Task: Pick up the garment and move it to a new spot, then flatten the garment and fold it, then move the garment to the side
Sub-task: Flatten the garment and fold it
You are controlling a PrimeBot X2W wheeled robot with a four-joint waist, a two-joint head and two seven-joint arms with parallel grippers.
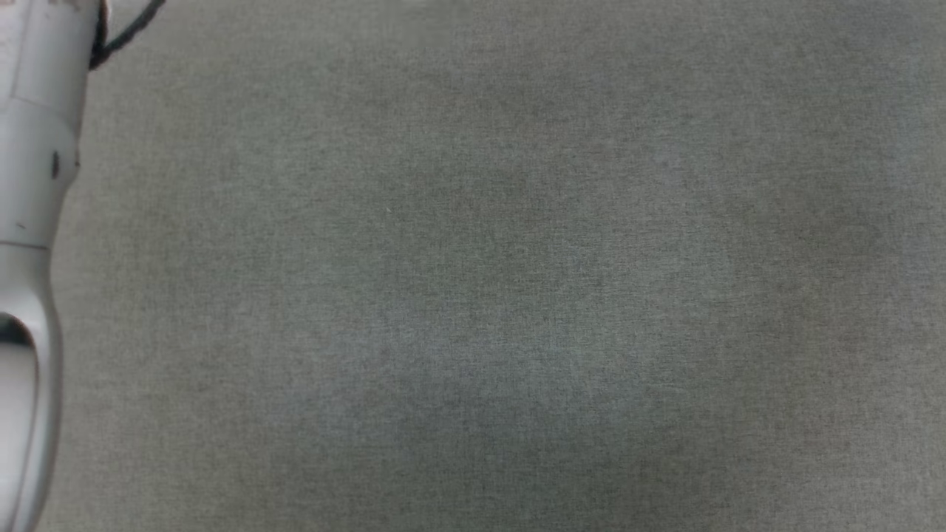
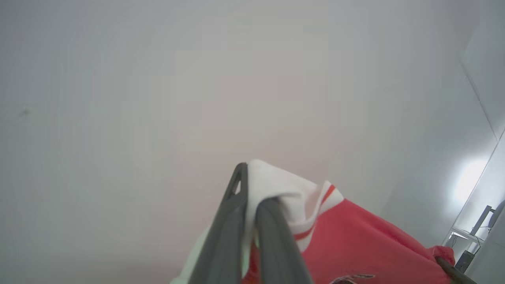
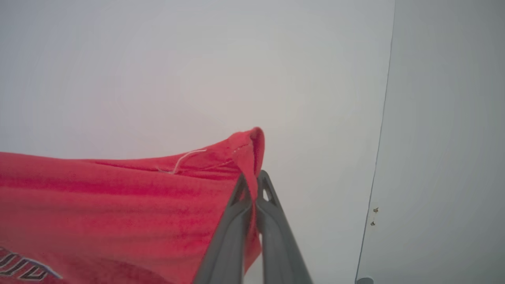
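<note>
We look down on a grey woven cloth-covered surface (image 1: 473, 295). A pale, smooth robot forearm (image 1: 29, 185) runs along its left edge, with a thin black cable (image 1: 126, 33) curling off near the top.

The red short-sleeved jersey garment with white sleeves (image 3: 118, 205) hangs in the air, stretched between both arms in front of a plain pale wall (image 3: 197, 59). In the right wrist view its red body spreads out to the left of the jaws. In the left wrist view it falls away to the right of them and below.

The left gripper (image 2: 254, 185) has its two long dark jaws pressed together on a bunched fold of white sleeve. The fold pokes up past the tips, and the white-and-red stripe trim (image 2: 325, 195) sits just to their right.

The right gripper (image 3: 253, 179) has its jaws pinched tight on a red hem corner that stands just above the tips.

Black, white-outlined lettering (image 3: 23, 270) shows far to the left of the right jaws. A loose white thread (image 3: 185, 159) lies on the hem near them.
</note>
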